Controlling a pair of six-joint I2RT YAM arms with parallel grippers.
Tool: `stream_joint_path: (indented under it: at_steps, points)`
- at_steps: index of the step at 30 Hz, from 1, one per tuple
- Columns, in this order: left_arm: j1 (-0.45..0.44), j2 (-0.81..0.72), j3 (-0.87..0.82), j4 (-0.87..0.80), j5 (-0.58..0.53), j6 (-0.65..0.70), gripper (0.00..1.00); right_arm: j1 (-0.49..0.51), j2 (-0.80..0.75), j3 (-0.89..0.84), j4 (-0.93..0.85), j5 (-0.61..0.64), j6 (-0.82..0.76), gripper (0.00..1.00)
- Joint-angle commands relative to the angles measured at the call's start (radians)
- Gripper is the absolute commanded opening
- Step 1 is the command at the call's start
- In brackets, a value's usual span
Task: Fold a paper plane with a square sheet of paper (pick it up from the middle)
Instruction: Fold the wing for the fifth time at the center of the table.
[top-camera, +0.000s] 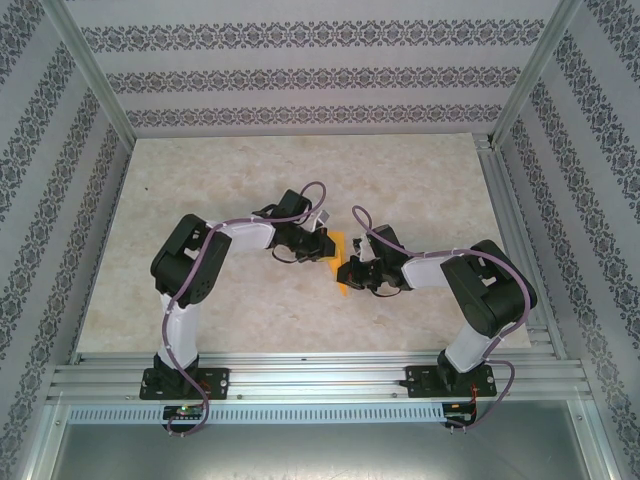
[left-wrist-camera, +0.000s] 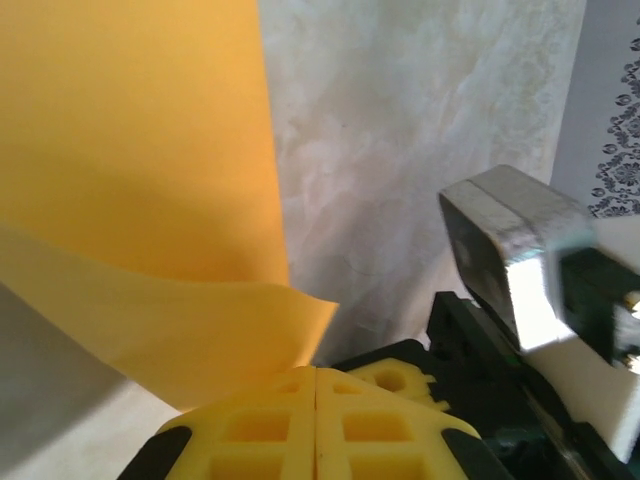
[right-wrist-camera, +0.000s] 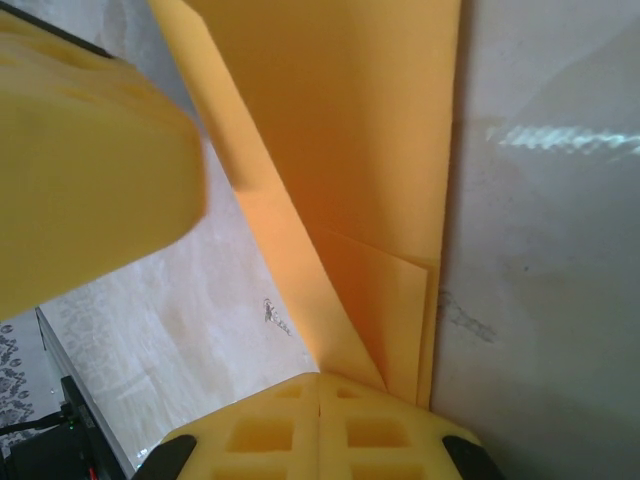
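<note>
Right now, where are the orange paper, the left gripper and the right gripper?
orange paper (right-wrist-camera: 350, 120): right wrist view, its wide flat panel.
left gripper (left-wrist-camera: 316, 385): left wrist view, seam between its fingers.
right gripper (right-wrist-camera: 318, 385): right wrist view, seam between its fingers.

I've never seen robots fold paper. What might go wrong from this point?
Both tools look clamped on the orange paper: the left tool near a folded corner, the right tool at a crease. If they pull apart, the thin sheet may tear. The left tool's hold looks shallow, so the paper might slip out and the fold spring open.
</note>
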Motion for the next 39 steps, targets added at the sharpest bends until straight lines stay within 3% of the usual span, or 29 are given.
stream_joint_path:
  at_steps: [1, 12, 39]
  points:
    - [0.004, 0.046, 0.009, 0.039, 0.017, -0.003, 0.09, -0.006, 0.044, -0.021, -0.104, 0.099, -0.016, 0.00]
    - [0.041, 0.107, 0.064, 0.019, -0.069, 0.016, 0.07, 0.001, 0.035, -0.029, -0.195, 0.111, -0.071, 0.00]
    - [0.181, 0.279, 0.341, -0.104, -0.020, 0.137, 0.10, 0.003, 0.046, -0.077, -0.200, 0.084, -0.089, 0.00]
